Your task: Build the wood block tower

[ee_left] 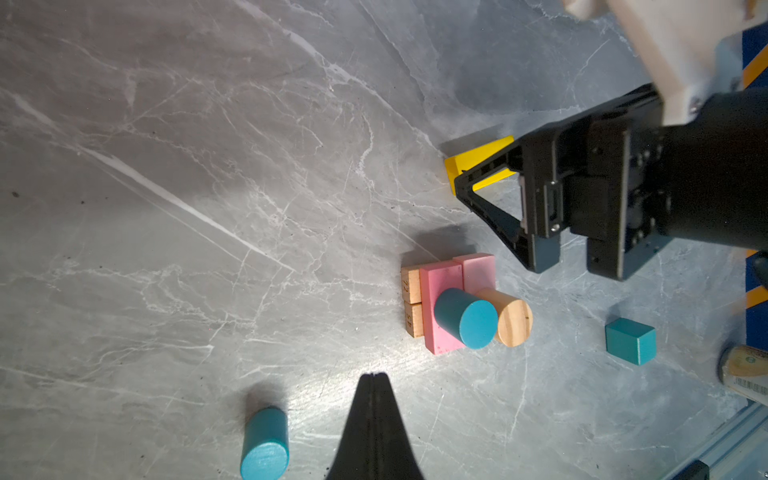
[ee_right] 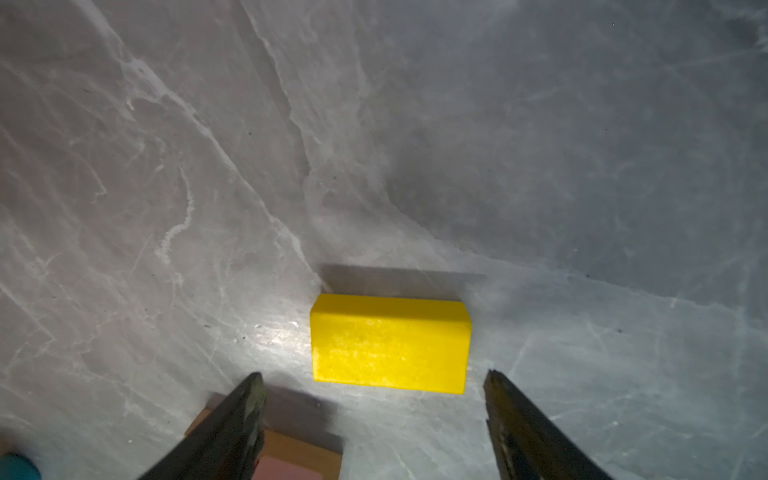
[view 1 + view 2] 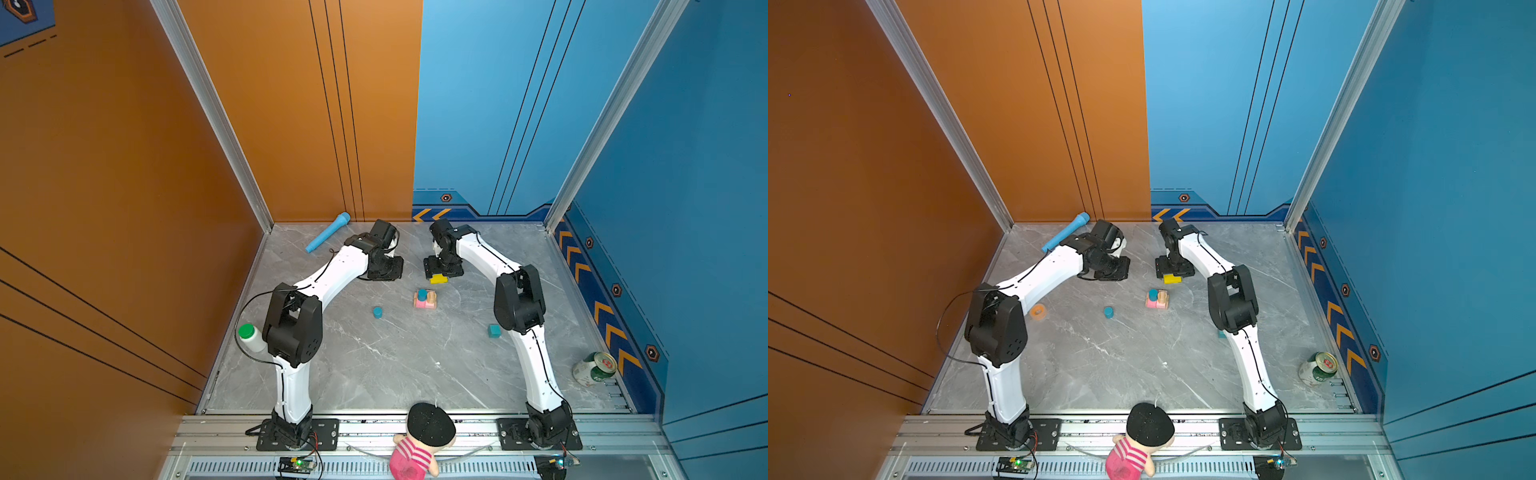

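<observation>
Pick-up in hand — the right jaws stand apart just short of the yellow bar (image 2: pixel 390 343), flat on the table (image 2: pixel 540 124), lower centre of the right wrist view. Next, likely: straddle it, close, lift to the tower (image 3: pixel 424 299) mid-frame. Left jaws together.

A yellow bar (image 2: pixel 390 343) lies flat near the low pink-and-tan tower (image 3: pixel 425 300).

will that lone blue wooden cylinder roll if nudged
The lone blue wooden cylinder stands on its flat end, so a low push probably slides it. A high nudge could tip it; then its round side would likely roll on the smooth grey table.
</observation>
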Robot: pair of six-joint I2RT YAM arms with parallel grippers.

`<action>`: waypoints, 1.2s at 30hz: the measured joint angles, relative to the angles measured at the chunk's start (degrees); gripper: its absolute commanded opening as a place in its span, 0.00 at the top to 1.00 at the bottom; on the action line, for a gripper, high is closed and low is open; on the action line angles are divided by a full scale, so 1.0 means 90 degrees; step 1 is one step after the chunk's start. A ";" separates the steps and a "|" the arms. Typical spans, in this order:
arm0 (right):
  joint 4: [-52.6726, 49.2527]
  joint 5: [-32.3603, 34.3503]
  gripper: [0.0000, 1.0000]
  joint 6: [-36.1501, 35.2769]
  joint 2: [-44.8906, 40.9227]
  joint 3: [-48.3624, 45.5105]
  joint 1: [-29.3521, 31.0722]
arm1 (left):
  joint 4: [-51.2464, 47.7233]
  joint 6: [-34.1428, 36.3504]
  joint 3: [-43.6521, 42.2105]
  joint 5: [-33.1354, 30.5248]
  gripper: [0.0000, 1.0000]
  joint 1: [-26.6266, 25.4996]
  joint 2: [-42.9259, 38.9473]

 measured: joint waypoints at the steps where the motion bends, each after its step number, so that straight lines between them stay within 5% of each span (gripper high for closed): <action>1: -0.0010 0.0019 0.16 -0.0002 0.0041 0.0005 0.0012 | 0.0000 0.0000 0.0000 0.0000 1.00 0.0002 0.0000; 7: -0.0073 0.0177 0.17 -0.0046 0.0233 0.0007 0.0100 | 0.0000 0.0000 0.0000 -0.0002 1.00 0.0002 0.0000; 14: -0.0109 0.0304 0.39 -0.0056 0.0248 0.0024 0.0146 | -0.0005 0.0000 -0.0097 -0.0002 1.00 0.0007 0.0000; 36: -0.0695 0.0753 0.42 0.0605 -0.0663 0.0352 0.0231 | -0.0046 0.0124 -0.0471 -0.0024 1.00 0.0083 -0.0503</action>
